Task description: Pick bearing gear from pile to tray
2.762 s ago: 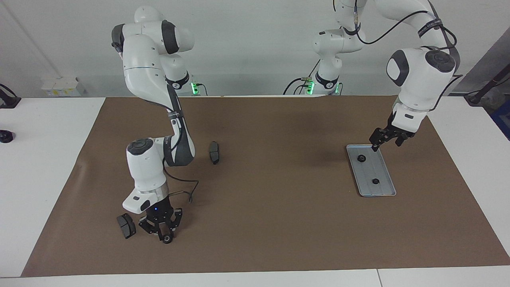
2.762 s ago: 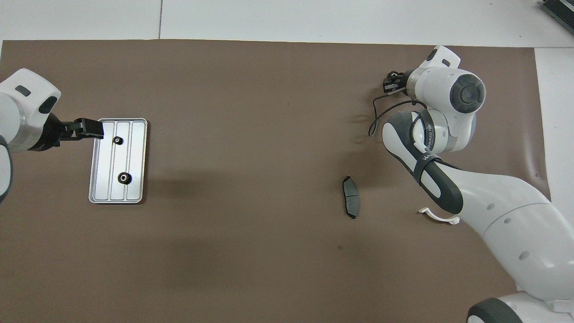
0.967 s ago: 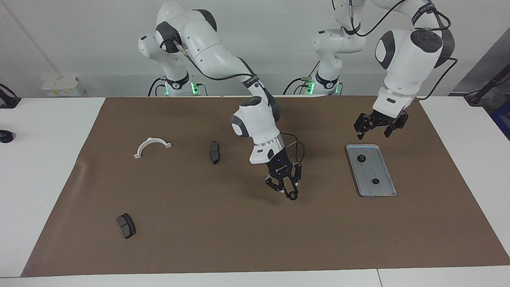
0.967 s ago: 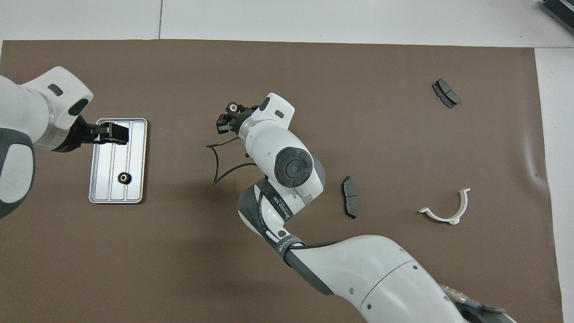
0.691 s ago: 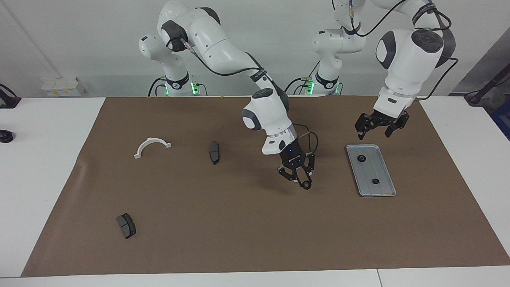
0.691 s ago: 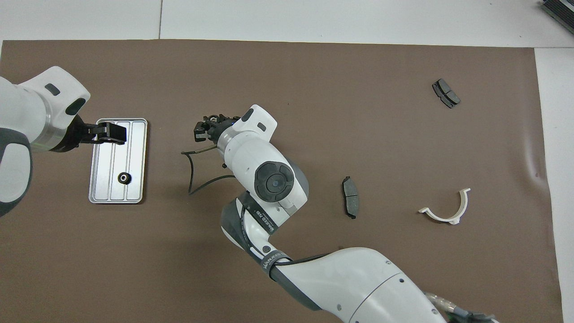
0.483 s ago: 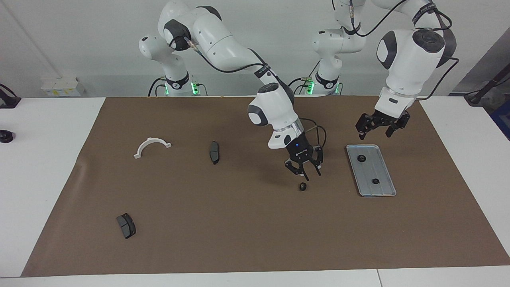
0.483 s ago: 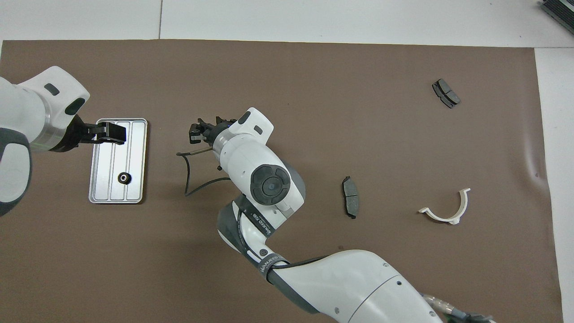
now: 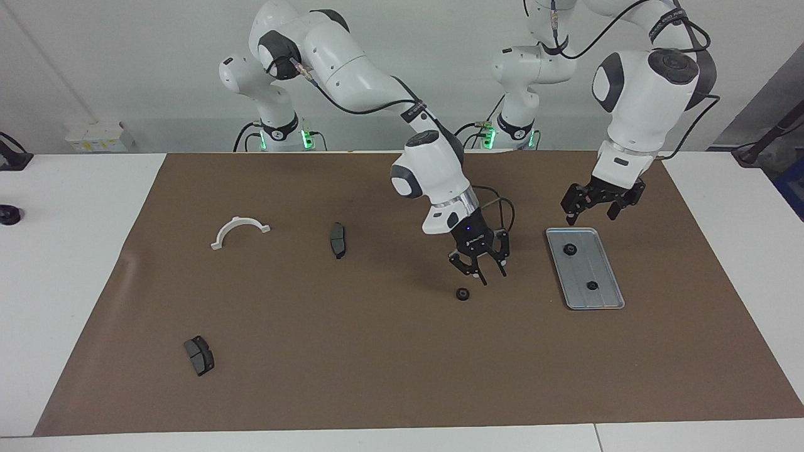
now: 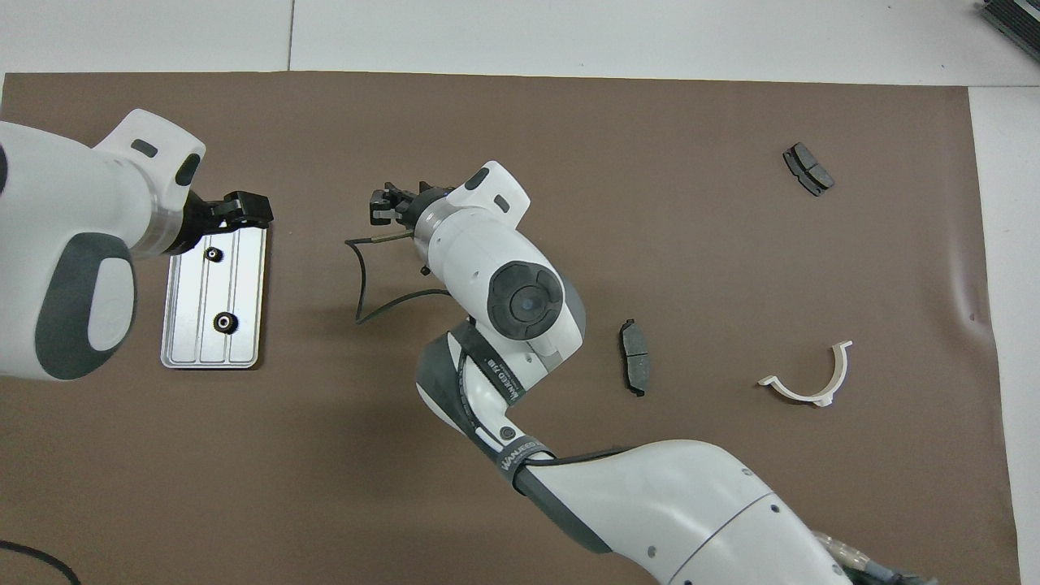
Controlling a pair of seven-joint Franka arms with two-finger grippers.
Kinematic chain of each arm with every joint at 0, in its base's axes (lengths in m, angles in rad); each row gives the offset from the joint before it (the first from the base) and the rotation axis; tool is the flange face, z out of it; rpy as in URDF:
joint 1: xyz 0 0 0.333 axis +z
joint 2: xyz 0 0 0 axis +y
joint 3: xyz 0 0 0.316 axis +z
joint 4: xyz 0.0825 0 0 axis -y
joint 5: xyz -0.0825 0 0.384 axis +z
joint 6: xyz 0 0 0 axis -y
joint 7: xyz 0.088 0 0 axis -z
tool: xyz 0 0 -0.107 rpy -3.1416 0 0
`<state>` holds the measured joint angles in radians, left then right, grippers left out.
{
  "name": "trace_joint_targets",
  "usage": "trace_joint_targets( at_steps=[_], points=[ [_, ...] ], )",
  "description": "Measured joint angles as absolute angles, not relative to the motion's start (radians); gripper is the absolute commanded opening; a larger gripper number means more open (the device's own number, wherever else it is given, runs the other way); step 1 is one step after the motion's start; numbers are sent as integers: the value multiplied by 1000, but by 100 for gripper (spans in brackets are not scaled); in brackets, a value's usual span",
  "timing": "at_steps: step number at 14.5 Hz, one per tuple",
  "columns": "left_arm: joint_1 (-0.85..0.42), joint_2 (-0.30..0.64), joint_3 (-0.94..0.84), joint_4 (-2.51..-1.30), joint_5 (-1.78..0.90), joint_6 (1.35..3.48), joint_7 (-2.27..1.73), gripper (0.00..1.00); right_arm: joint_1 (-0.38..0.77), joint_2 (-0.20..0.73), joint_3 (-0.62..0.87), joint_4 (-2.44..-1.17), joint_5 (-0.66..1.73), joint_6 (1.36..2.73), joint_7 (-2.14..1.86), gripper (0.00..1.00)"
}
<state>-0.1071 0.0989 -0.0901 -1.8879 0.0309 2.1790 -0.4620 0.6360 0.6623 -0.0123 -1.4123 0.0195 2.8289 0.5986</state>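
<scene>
Toward the right arm's end of the mat, 1 white half ring [image 9: 240,229] and 2 dark pads [image 9: 338,240] are noted, untouched. At mid-table the right gripper [image 9: 480,273] is seen part open and empty. 1 bearing gear [image 9: 463,294] lies on the mat at its 7 o'clock, apart from it. The tray [image 9: 581,270] holds 2 seated gears [image 9: 569,249]. The left gripper [image 9: 589,216], spread wide and empty, hangs over the tray's 12 o'clock end. Judged: 2 placed, 1 outstanding.
</scene>
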Motion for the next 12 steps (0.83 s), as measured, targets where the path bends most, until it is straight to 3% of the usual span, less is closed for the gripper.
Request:
trace_joint_targets(
  at_steps=[4,7,11,12],
  points=[
    [-256,229,-92,-1875,74,2287,-833,100,486,556,12,-1410,19,2709,599,50],
    [-374,359,-93,-1803,175,2306,-1161,100,374,533,40,-1411,19,2656,580,50],
    [-412,477,-85,-1724,186,2353,-1251,99,257,493,43,-1411,19,2445,528,50],
    [-409,488,-79,-1723,186,2374,-1251,89,229,478,43,-1411,19,2378,500,50]
  ],
)
